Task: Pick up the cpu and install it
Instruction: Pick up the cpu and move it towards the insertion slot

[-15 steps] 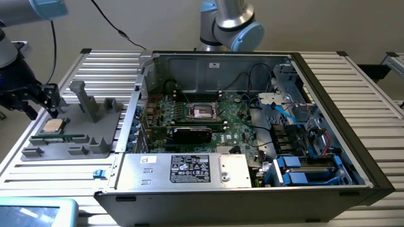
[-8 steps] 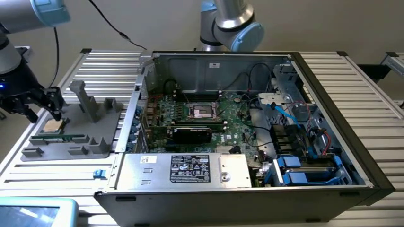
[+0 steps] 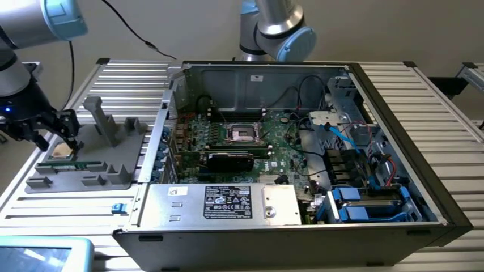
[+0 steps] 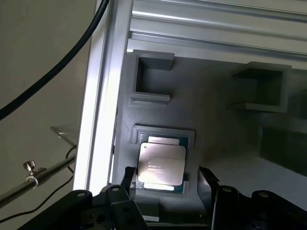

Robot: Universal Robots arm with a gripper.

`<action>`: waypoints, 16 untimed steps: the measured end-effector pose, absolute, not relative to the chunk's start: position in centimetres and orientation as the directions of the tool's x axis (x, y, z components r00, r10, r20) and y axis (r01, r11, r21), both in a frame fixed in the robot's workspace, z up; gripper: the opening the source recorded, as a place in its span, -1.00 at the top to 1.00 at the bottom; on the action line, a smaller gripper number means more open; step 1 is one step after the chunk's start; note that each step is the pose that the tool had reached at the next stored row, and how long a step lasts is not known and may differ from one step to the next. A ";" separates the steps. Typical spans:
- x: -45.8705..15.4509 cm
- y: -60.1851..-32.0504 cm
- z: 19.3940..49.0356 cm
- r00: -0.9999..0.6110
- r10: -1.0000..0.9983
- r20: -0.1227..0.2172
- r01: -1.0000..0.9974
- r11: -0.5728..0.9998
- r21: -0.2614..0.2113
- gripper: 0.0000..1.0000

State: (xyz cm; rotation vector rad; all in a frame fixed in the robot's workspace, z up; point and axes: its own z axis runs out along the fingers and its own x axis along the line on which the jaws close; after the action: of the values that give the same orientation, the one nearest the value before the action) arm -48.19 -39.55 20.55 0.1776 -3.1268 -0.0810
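Observation:
The cpu [image 4: 161, 164], a flat square chip with a silvery top, lies in a square recess of the grey holder tray [image 4: 216, 120]. My gripper [image 4: 165, 175] is open and straddles it, one dark fingertip [image 4: 128, 175] on each side with a small gap to the chip's edges. In the exterior view the gripper [image 3: 59, 141] hangs low over the cpu [image 3: 63, 150] on the tray [image 3: 113, 164], at the exterior view's left. The dark square socket [image 3: 243, 132] with its metal frame sits on the motherboard inside the open computer case [image 3: 393, 141].
A long green memory stick [image 3: 72, 166] lies on the tray near the cpu. Grey upright posts [image 3: 102, 119] rise from the tray beside the gripper. Cables, a fan unit [image 3: 230, 160] and blue drive bays [image 3: 363, 207] crowd the case. A second arm [image 3: 276, 28] stands behind it.

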 end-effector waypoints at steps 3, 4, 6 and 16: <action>-48.2 -39.2 20.0 -0.994 -0.113 0.006 -0.113 0.992 0.054 -0.25; -48.2 -38.9 19.8 -0.994 -0.113 0.006 -0.113 0.992 0.054 -0.25; -48.3 -38.8 19.5 -0.994 -0.114 0.005 -0.113 0.992 0.054 -0.25; -48.7 -38.7 18.8 -0.994 -0.113 0.005 -0.113 0.992 0.054 -0.25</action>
State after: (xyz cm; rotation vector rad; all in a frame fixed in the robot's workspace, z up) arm -48.67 -38.73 18.83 0.1778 -3.1271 -0.0844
